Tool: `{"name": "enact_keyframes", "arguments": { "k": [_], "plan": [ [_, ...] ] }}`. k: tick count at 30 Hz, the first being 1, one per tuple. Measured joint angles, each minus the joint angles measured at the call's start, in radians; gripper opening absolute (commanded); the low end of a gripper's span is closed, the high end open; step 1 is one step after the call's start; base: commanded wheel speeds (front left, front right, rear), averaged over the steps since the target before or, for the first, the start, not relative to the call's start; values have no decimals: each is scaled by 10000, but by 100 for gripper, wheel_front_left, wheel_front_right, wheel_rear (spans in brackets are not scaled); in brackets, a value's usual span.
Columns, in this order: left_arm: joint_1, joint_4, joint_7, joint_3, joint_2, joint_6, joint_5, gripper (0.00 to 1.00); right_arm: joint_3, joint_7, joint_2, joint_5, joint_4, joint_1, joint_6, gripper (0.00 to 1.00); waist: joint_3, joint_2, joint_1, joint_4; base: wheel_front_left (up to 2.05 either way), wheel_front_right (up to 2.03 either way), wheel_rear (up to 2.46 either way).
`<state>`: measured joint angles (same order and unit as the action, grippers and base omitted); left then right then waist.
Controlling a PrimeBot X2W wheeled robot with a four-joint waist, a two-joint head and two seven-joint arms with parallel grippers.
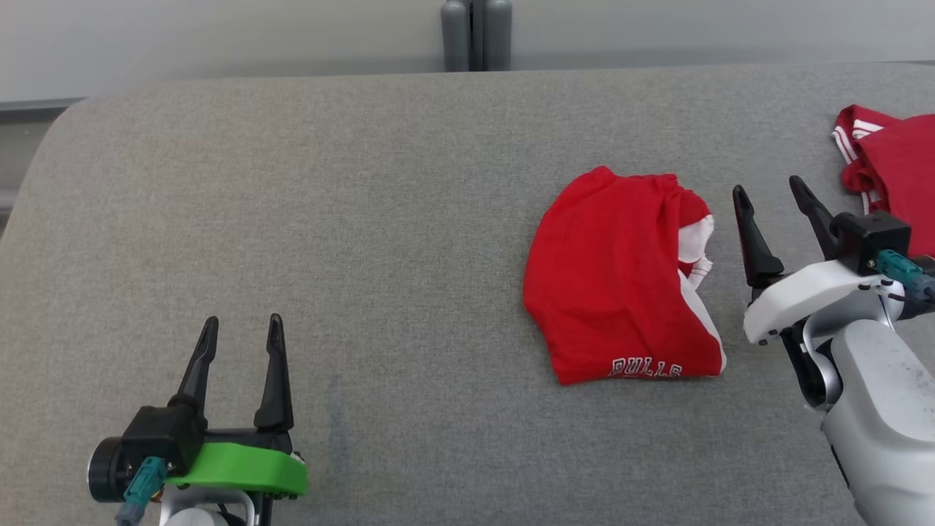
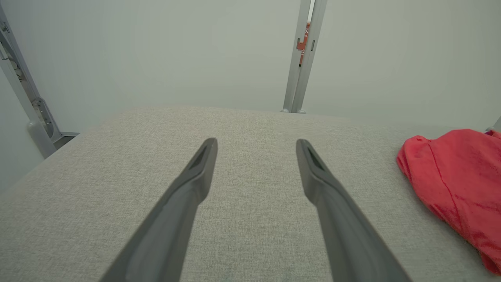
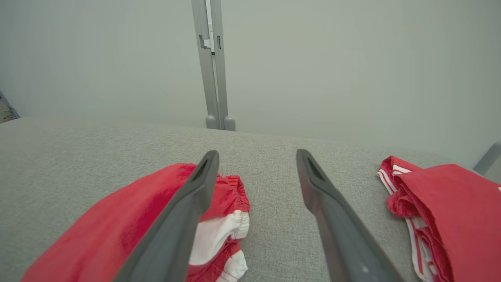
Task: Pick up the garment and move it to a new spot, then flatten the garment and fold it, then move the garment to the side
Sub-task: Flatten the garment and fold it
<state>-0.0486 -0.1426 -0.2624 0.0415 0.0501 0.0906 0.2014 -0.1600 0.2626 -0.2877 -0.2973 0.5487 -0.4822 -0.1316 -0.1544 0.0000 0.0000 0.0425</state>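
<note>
Shorts (image 1: 621, 277): red, doubled over, lying at 3 o'clock of the table (image 1: 365, 219) centre.
Your right gripper (image 1: 768, 187): jaws apart, empty, just at the shorts' 3 o'clock.
Your left gripper (image 1: 243, 326): jaws apart, empty, 8 o'clock, well apart.
Step, by my reading: pick-up.
Next: bring your right gripper over the shorts' edge, lower, pinch.

L: we're holding left gripper (image 1: 243, 318) low at our left, jaws spread wide, fingers pointing fwd | R: we're holding right gripper (image 1: 768, 184) further fwd, jaws spread wide too, fingers tilting slightly left, pale forearm (image 1: 876, 409) rising from lower-right corner
</note>
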Motion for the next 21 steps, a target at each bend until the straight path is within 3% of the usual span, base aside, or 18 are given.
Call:
{"name": "enact_keyframes", "arguments": {
  "k": [10,11,12,14,21],
  "plan": [
    [-481,-19,2,380,0,-159,19,100,-744,0,-134,-731,2437,-968,2,100,-797,0,0,695,0,0,0],
    [-508,-17,2,397,0,-194,33,100,-851,0,-96,-848,2598,-984,2,49,-875,0,0,781,0,0,0],
    [-517,-17,0,408,0,-203,44,100,-926,0,-75,-941,2709,-985,2,38,-923,0,0,831,0,0,0],
    [-537,-15,2,435,0,-207,46,100,-1047,0,-75,-1141,2842,-993,2,0,-1025,0,0,920,0,0,0],
    [-674,-98,2,476,0,-249,44,100,-1185,0,-303,-1499,2803,-1294,2,0,-1104,0,0,1068,0,0,0]
  ]
}}
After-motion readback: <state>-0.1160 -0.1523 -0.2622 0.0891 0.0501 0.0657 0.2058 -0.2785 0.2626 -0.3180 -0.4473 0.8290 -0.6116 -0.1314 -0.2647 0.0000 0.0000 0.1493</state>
